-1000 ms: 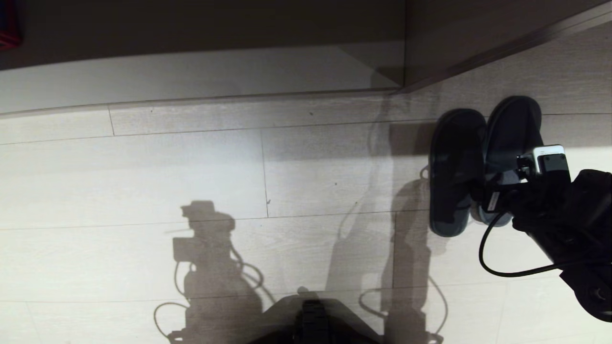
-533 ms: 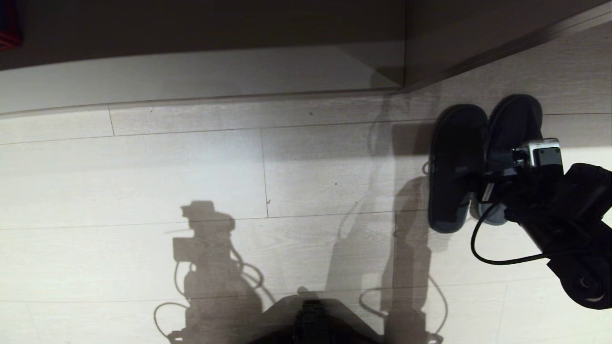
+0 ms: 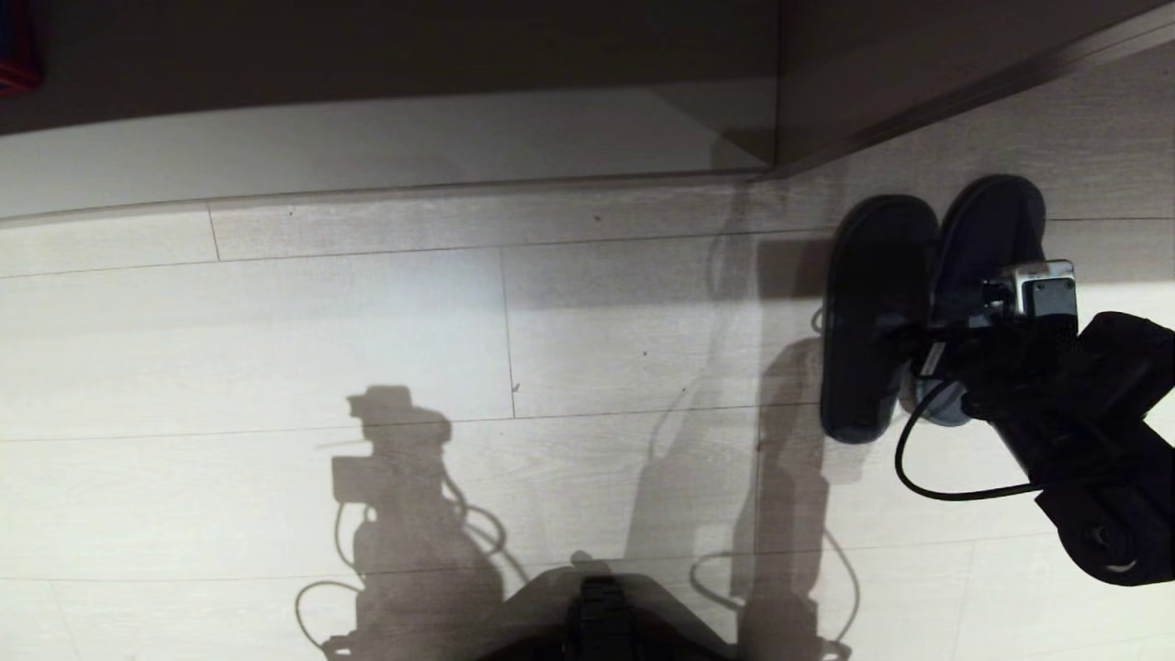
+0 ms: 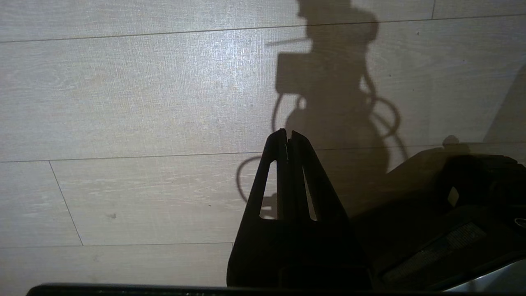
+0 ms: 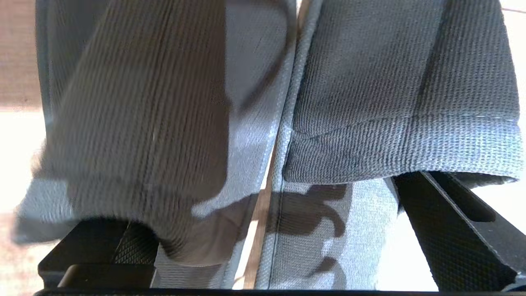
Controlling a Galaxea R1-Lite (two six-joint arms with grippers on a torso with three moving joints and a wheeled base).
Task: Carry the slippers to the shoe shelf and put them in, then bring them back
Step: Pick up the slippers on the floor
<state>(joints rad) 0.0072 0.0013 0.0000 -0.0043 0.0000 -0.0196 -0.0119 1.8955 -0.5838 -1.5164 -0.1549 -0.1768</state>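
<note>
Two dark grey slippers (image 3: 872,303) lie side by side on the pale plank floor at the right, toes toward the shoe shelf (image 3: 386,138). The shelf is a taupe unit with a pale base board and an upright panel (image 3: 778,92). My right gripper (image 3: 927,340) hangs low at the middle of the slippers. In the right wrist view it (image 5: 271,197) stands open wide, one finger (image 5: 102,246) tucked under the left slipper's band (image 5: 144,115), the other finger (image 5: 448,222) at the edge of the right band (image 5: 394,102). Its fingertips are hidden by the fabric. My left gripper (image 4: 286,135) hangs shut over bare floor.
A red thing (image 3: 14,55) shows at the far left inside the shelf. My own base (image 3: 597,615) is at the near edge, with shadows of the arms on the floor. A black cable (image 3: 918,468) loops from the right wrist.
My right arm has pushed forward toward the shelf, and both slippers have slid a little that way with it. The left arm has not moved.
</note>
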